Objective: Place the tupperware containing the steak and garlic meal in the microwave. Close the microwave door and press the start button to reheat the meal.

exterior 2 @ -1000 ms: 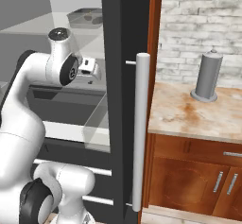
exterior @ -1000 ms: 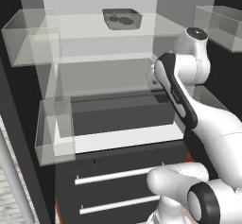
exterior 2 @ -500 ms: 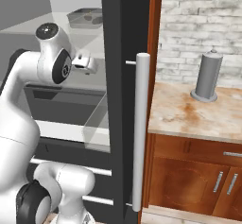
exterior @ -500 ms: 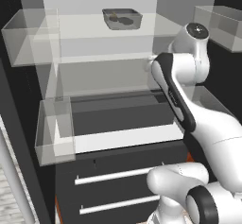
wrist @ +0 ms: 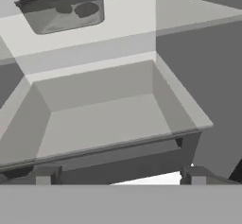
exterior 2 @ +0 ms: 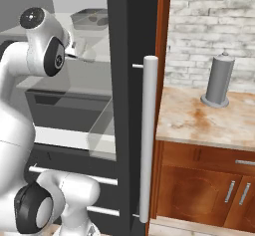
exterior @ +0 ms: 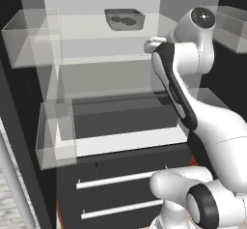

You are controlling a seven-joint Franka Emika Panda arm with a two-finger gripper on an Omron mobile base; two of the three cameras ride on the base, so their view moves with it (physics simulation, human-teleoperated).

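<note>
The tupperware (exterior: 124, 19) is a smoky-grey tub on the upper white fridge shelf (exterior: 91, 30), also seen in the right base view (exterior 2: 92, 17). In the hand view the tupperware (wrist: 64, 8) lies at the top left, with two small dark lumps in it; I cannot tell steak from garlic. My gripper (wrist: 120, 176) is open, its two dark tips far apart with nothing between them, low and short of the tub. From the base, the gripper (exterior: 150, 43) hangs right of and below the tub. The microwave and its door are out of view.
Clear fridge bins stand at the left (exterior: 34, 37), lower left (exterior: 55, 134) and right (exterior: 234, 27). A grey open drawer (wrist: 108, 119) lies right under the hand. The dark fridge door with its long handle (exterior 2: 148, 135) is at my right, and beyond it a counter with a grey canister (exterior 2: 219, 80).
The arm has risen and the hand has moved up and closer to the upper shelf. The jaws stay wide open. The tub has not moved.
</note>
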